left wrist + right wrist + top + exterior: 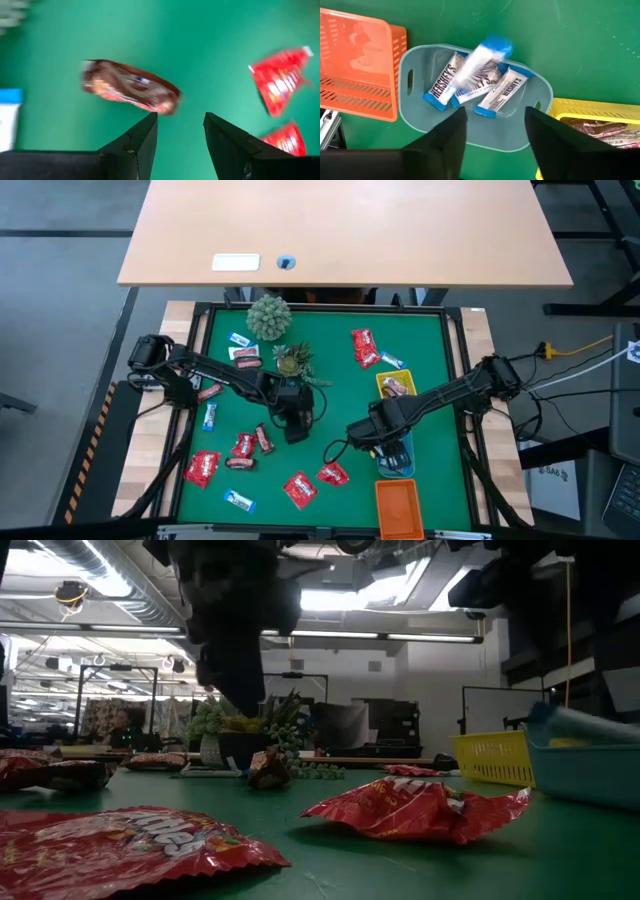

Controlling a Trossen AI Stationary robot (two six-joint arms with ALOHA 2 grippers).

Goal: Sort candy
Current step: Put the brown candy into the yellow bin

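Right gripper [495, 132] – fingers parted over blue tray [415, 60], blue-and-white bar [482, 60] dropping; stay centred. Left gripper [180, 132] – parted, empty, near brown bar [130, 87].

1. Trays: 3, i.e. yellow tray [580, 109], blue tray [420, 65], orange tray [365, 55].
2. Blue-white bars [502, 90]: 3 lying in blue tray, 1 blurred just above it, 4 outside it.
3. Red packets [200, 468]: approx. 6, all outside blue tray.
4. Brown bars [264, 438]: approx. 5 outside blue tray.
5. Plants [268, 315]: 2, well apart from blue tray.
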